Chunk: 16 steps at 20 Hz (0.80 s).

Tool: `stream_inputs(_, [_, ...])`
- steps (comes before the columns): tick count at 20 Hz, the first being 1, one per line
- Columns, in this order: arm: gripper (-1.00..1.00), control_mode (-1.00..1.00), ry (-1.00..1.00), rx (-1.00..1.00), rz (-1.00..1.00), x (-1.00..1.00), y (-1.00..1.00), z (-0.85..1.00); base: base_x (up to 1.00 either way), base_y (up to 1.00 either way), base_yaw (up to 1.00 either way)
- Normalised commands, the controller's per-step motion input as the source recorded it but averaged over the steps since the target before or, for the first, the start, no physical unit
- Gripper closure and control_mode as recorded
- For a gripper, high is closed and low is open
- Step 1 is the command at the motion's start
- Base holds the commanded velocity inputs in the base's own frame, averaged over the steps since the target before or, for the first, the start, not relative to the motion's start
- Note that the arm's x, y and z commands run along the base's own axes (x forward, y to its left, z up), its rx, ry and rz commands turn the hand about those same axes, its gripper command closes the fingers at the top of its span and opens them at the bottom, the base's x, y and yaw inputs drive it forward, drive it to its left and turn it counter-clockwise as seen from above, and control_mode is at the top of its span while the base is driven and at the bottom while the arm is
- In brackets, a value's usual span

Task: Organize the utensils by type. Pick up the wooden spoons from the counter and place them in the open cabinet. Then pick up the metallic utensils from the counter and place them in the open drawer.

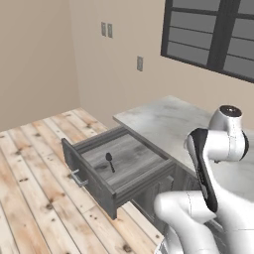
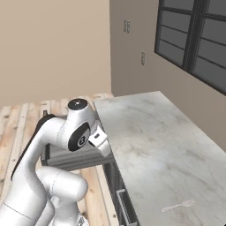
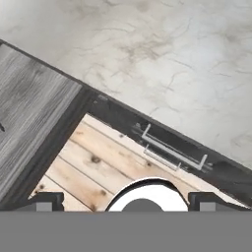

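One wide shallow grey wood-grain drawer (image 1: 119,166) stands pulled out from the low cabinet run, with a small silver bar handle (image 1: 78,178) on its front; inside, on the drawer floor, lies one dark grey metal spoon (image 1: 110,160) with a round head, roughly mid-floor and apart from the walls. One pale beige-grey marbled stone counter (image 2: 150,132) runs along the wall above grey wood-grain cabinet fronts; its top is smooth with faint darker veining. One small pale silver fork (image 2: 178,205) lies flat on the counter near its front end in the right base view, tines toward the right, well apart from the drawer. Flooring: light wooden planks (image 1: 30,188) with dark knots, laid in long boards beneath and beside the drawer. Walls: plain beige, carrying a pair of grey wall plates (image 1: 106,30) high up and a single grey outlet plate (image 1: 140,63) lower down. One dark-framed window (image 1: 213,34) with horizontal grey panes sits above the counter's far side. In the hand view, two silver bar handles (image 3: 172,150) show on a dark cabinet front just below the counter edge, beside the drawer's corner. One two-finger gripper (image 3: 125,201), jaws spread wide apart and holding nothing, hangs over the floor gap between drawer and cabinet front; its dark fingertips (image 3: 47,199) rise at the bottom of the hand view.
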Motion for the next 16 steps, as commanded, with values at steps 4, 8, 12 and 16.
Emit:
stream_inputs(4, [-1.00, -1.00, 0.01, 0.02, -0.23, -0.27, -0.75, 0.00, 0.00, 0.00, 0.00])
stream_inputs(8, [-1.00, -1.00, 0.03, 0.02, -0.15, -0.22, -0.79, 0.00, 0.00, 0.00, 0.00])
stream_inputs(12, [-1.00, -1.00, 0.10, 0.06, -0.09, -0.21, -0.79, 0.00, 0.00, 0.00, 0.00])
stream_inputs(16, [-1.00, -1.00, 0.00, 0.09, -0.10, -0.30, -0.77, -0.04, 0.00, 0.00, 0.00])
